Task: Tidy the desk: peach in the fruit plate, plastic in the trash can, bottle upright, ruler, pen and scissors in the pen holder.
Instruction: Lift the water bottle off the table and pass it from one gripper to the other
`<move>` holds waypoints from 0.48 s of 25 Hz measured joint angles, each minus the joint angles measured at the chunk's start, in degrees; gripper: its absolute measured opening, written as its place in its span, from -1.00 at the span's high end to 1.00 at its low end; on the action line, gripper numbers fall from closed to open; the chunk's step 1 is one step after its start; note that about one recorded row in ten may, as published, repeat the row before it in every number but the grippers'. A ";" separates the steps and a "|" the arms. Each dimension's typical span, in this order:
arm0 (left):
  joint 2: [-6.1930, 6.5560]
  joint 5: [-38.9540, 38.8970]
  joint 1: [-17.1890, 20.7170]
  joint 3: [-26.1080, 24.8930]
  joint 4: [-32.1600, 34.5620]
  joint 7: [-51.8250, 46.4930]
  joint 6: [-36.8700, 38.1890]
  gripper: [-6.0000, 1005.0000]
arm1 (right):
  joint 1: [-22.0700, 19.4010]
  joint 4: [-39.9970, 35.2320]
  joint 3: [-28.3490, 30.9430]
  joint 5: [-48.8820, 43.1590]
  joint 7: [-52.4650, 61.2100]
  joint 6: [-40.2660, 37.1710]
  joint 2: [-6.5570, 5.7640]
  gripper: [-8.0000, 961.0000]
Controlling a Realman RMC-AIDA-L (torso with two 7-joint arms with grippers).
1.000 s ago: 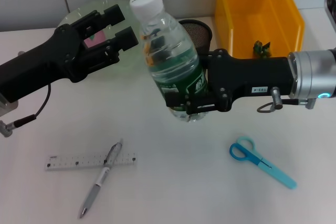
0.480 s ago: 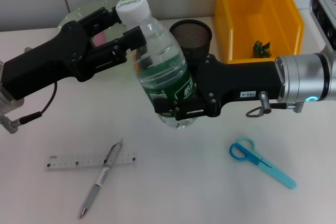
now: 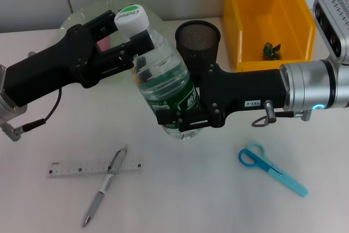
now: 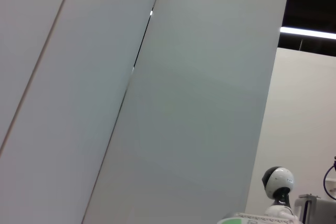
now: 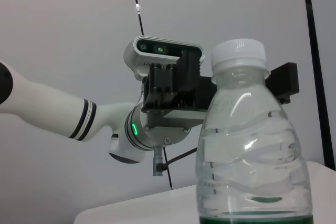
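Note:
A clear water bottle (image 3: 163, 80) with a green label and a white cap (image 3: 131, 16) stands upright just above the desk, my right gripper (image 3: 180, 119) shut on its lower part. My left gripper (image 3: 130, 27) is open, with one finger on each side of the cap. The right wrist view shows the bottle (image 5: 247, 145) close up. A ruler (image 3: 94, 167) and a pen (image 3: 103, 186) lie crossed at the front left, blue scissors (image 3: 271, 168) at the front right. The black mesh pen holder (image 3: 197, 36) stands behind the bottle. The left gripper hides most of the green fruit plate (image 3: 82, 13); a pink patch (image 3: 103, 41) shows on it.
A yellow bin (image 3: 297, 17) at the back right holds a small dark green item (image 3: 271, 50). The left wrist view shows only wall panels, a distant white robot (image 4: 277, 182) and the bottle's cap at the bottom edge. Both black forearms cross the middle of the white desk (image 3: 180, 189).
My right gripper has carried the bottle left and slightly down. The cap has come between the open left gripper's fingers. The ruler, pen and scissors have not moved.

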 joint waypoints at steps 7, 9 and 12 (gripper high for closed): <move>0.00 0.30 -0.02 0.59 0.01 0.23 0.34 -0.62 | 0.01 0.05 0.01 0.00 0.00 0.05 0.02 -0.61; 0.00 0.16 -0.02 1.03 0.01 0.45 0.36 -0.62 | 0.01 0.07 0.01 0.00 0.00 0.06 0.02 -0.61; 0.00 0.02 -0.03 1.53 0.02 0.71 0.36 -0.62 | 0.03 0.08 -0.16 -0.02 0.01 0.06 0.02 -0.61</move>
